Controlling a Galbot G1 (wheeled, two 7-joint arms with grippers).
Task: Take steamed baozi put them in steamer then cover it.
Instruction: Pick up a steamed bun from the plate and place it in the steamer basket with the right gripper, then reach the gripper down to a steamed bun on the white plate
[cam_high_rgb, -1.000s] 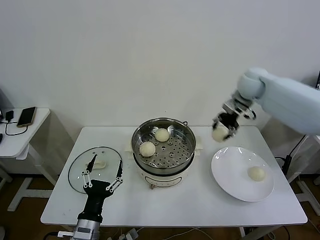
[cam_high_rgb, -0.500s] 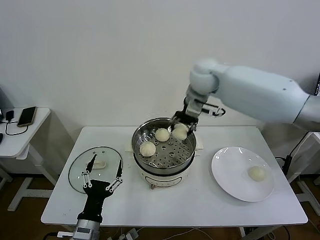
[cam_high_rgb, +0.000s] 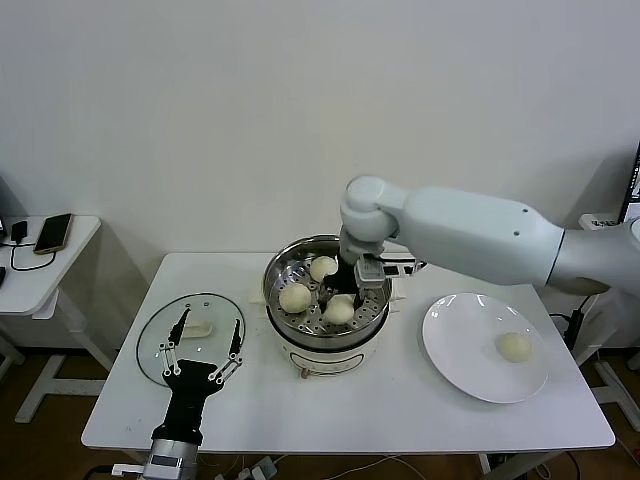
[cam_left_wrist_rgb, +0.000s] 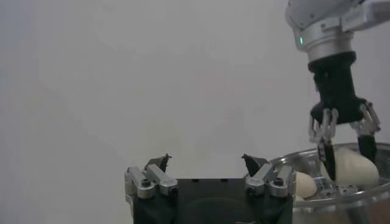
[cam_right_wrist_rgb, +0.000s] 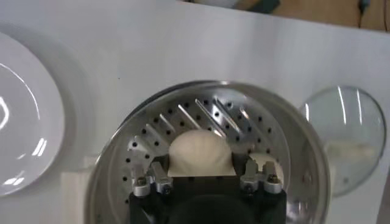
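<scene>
Steamed baozi, four in all: two sit on the steamer's (cam_high_rgb: 327, 285) perforated tray, one at the back (cam_high_rgb: 323, 268) and one toward the robot's left (cam_high_rgb: 294, 297); a third (cam_high_rgb: 340, 309) is low over the tray's near part, gripped between the jaws of the right gripper (cam_high_rgb: 343, 303); the fourth (cam_high_rgb: 514, 346) lies on the white plate (cam_high_rgb: 470, 370) to the robot's right. In the right wrist view the held bun (cam_right_wrist_rgb: 200, 153) fills the gap between the closed-in fingers (cam_right_wrist_rgb: 155, 176), with the tray holes visible around it. Whether it already touches the tray cannot be told.

The step in hand appears to be setting down the third bun. Done well, the bun is lowered until the tray bears it, clear of its two neighbours, and the jaws part only then, so that the soft dough neither drops nor rolls. A straight upward exit would avoid the steamer wall.

The left gripper (cam_high_rgb: 204, 358) hovers with jaws spread wide above the near edge of the cover (cam_high_rgb: 160, 345), which lies flat on the table (cam_high_rgb: 400, 410) to the left of the steamer.
</scene>
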